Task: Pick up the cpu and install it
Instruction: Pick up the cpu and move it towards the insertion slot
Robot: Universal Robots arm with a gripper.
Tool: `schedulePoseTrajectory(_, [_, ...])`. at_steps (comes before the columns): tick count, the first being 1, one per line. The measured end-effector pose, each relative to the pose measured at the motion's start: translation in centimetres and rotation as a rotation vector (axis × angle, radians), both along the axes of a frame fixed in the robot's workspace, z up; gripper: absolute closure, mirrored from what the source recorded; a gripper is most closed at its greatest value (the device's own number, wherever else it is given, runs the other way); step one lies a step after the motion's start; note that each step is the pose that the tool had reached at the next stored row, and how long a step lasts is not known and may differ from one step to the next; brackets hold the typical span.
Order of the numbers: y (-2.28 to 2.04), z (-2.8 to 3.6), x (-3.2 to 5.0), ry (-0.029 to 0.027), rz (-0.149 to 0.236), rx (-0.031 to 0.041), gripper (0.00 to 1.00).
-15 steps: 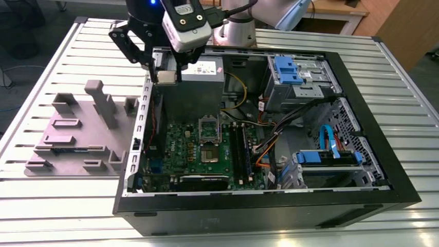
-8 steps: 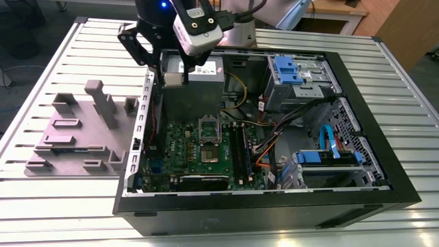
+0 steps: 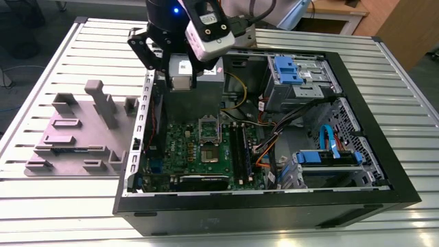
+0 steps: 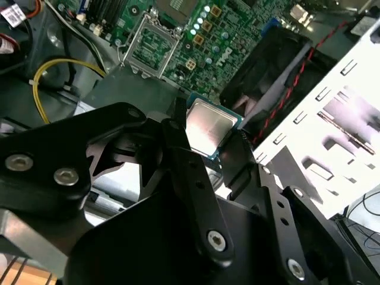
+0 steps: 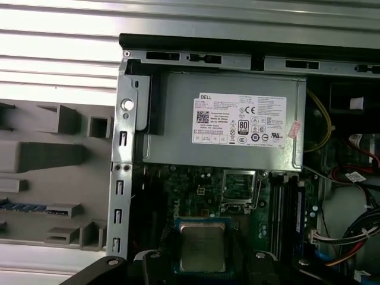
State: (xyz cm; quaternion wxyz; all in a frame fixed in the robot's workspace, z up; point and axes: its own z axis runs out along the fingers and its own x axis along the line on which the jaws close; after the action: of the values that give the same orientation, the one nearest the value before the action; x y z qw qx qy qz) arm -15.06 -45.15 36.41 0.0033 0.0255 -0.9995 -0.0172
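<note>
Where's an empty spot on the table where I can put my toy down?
Bare table slats lie between the grey parts holder and the table's edge nearest the exterior camera. Inside the computer case it is crowded: motherboard, cables, and the hand holding the cpu.

cpu (image 4: 209, 122) held in pincer (image 4: 208, 141), socket (image 4: 151, 44) beyond

The cpu (image 5: 202, 246), a small flat square chip with a dull silver top and green rim, is gripped by its edges in the pincer (image 5: 203, 262), over the motherboard (image 5: 196, 190).
</note>
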Motion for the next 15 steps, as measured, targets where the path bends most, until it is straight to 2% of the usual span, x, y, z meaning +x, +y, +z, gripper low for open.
schedulePoseTrajectory(9, [-0.78,-0.57,1.19,0.0001,-0.003,0.0000,0.53])
schedulePoseTrajectory(15, [-0.85,-0.69,1.33,0.0001,-0.003,0.0000,0.53])
